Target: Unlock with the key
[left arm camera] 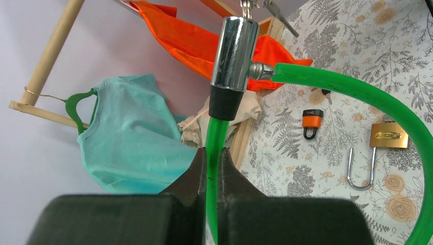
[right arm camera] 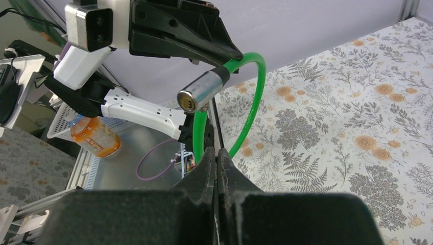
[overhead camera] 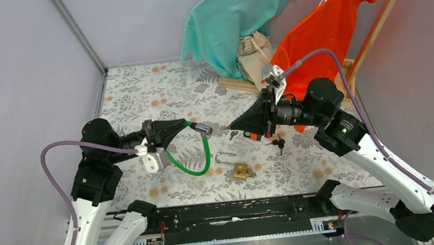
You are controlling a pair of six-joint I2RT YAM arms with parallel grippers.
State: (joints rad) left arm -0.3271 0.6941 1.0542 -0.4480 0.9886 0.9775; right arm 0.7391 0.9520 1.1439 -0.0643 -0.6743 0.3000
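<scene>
My left gripper (overhead camera: 185, 124) (left arm camera: 213, 153) is shut on the green cable (left arm camera: 357, 97) of a cable lock, just behind its chrome cylinder (overhead camera: 203, 128) (left arm camera: 235, 51), and holds it above the table. The keyhole end faces right and shows in the right wrist view (right arm camera: 190, 101). My right gripper (overhead camera: 231, 124) (right arm camera: 218, 150) is shut on a thin key (overhead camera: 222, 126), seen edge-on between the pads. The key tip points at the cylinder with a small gap between them. A second key (overhead camera: 233, 135) dangles below the gripper.
A brass padlock (overhead camera: 241, 170) (left arm camera: 389, 135) with its shackle open lies on the floral cloth below the cable loop. A small orange padlock (overhead camera: 251, 135) (left arm camera: 312, 120) and black-headed keys (overhead camera: 278, 143) lie under the right gripper. A wooden rack with teal and orange shirts (overhead camera: 320, 26) stands at the back.
</scene>
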